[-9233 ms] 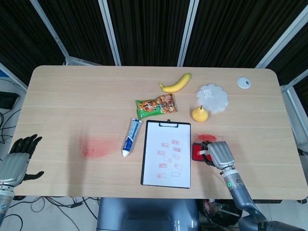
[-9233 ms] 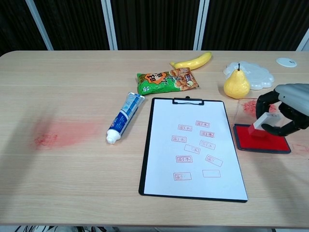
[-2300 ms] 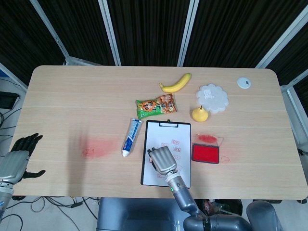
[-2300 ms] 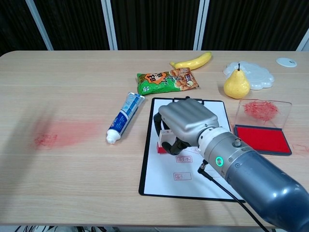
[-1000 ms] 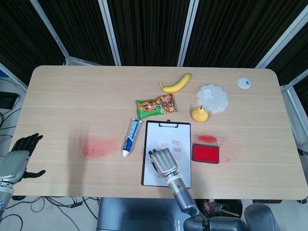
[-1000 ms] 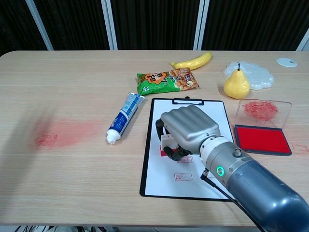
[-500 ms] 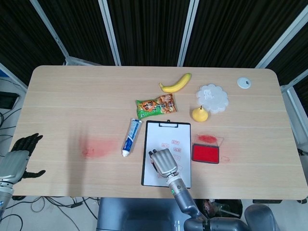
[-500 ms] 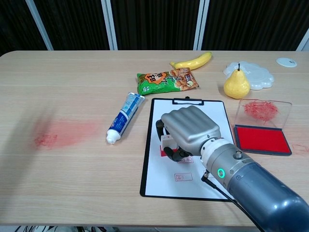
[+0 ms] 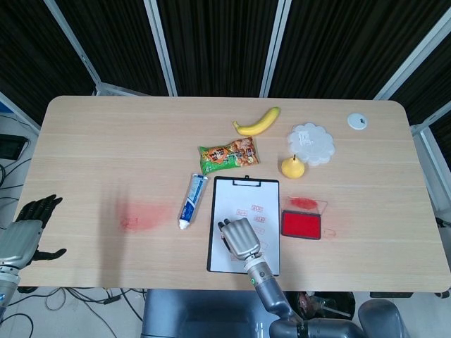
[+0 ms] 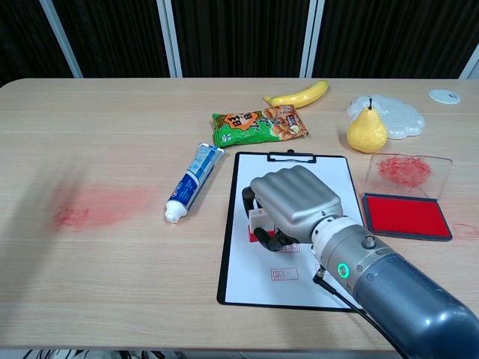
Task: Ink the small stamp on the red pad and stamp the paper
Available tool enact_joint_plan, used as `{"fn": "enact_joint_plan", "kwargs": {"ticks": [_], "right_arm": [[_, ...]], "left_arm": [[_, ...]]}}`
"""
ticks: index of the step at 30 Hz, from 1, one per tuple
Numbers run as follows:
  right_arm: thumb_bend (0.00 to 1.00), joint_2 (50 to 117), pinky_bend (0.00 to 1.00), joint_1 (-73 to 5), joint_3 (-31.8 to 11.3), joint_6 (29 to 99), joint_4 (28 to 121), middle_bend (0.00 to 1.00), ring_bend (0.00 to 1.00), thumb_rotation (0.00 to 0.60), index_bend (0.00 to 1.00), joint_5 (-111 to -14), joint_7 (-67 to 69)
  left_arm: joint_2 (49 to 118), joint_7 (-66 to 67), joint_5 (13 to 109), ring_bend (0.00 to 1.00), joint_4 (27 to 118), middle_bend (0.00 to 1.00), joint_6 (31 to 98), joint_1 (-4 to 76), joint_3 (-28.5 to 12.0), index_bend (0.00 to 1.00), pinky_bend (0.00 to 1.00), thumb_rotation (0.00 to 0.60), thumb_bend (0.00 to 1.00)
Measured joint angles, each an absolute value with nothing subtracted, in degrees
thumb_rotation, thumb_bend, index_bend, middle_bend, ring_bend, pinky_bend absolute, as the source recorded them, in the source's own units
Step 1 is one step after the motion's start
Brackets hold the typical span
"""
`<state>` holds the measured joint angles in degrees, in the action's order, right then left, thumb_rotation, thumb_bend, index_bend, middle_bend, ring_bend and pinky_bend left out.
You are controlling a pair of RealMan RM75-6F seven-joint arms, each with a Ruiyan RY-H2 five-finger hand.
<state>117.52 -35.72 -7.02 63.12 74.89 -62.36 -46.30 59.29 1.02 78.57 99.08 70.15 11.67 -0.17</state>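
My right hand grips the small white stamp, whose red base presses on the white paper clipped to the black clipboard. In the head view the right hand covers the lower middle of the paper; the stamp is hidden there. Several red stamp marks show on the sheet. The open red ink pad lies right of the clipboard, also seen as the ink pad. My left hand hangs open off the table's left front corner.
A toothpaste tube lies left of the clipboard, a snack packet and banana behind it. A pear and white scalloped dish stand behind the ink pad. A red smear marks the table at left.
Over the last second my right hand has stayed in place, keeping the stamp on the paper. The left hand has stayed still.
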Motion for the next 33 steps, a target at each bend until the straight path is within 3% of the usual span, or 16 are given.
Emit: {"fn": "enact_joint_plan", "kwargs": {"ticks": [26,33], "right_arm": [[0.8,117.1,0.89,-35.5,-7.4,63.5,75.8,0.87,0.89,0.6,0.93,-62.3,-46.5],[0.8,116.6,0.89,-36.2,-9.3,64.4,77.0,0.87,0.89,0.6,0.93,-63.9,-45.4]], "left_arm": [[59.2,1.0,78.5,0.0,99.1,0.0,70.3,11.6,-0.2,0.0,0.0,0.6,0.02],[59.3,1.2,78.3,0.0,99.1,0.0,70.3,11.6,-0.3,0.0,0.0,0.6,0.02]]}}
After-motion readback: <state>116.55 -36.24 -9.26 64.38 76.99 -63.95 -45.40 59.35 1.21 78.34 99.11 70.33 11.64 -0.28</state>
